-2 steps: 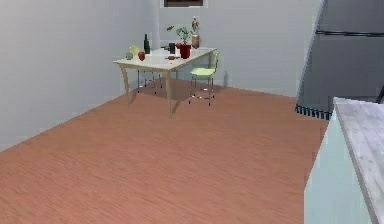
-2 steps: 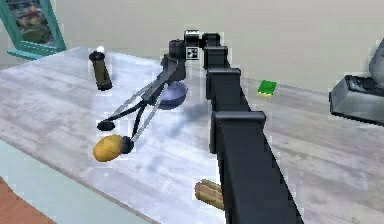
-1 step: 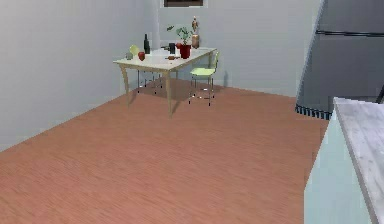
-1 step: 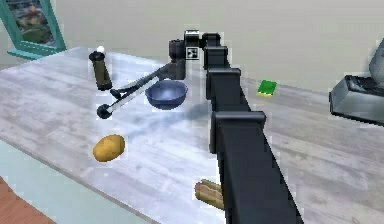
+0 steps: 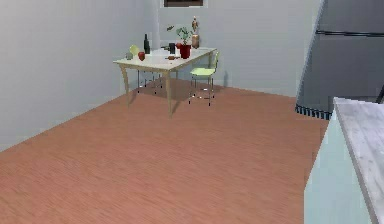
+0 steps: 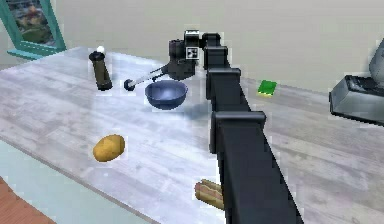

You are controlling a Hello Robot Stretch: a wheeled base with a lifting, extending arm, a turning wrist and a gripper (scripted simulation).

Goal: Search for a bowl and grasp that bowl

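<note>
A dark blue bowl stands on the pale grey countertop in the arm side view, near its middle. The dark arm bar rises from the bottom edge and ends at two white marked squares. Left of them is the gripper, its dark body just behind the bowl's far rim. Whether it touches the bowl I cannot tell, nor whether it holds anything.
On the counter: a dark pepper mill, a potato, bread, a green sponge, a grey appliance. Ahead, wood floor, a laden table with chairs, a fridge, the counter's end.
</note>
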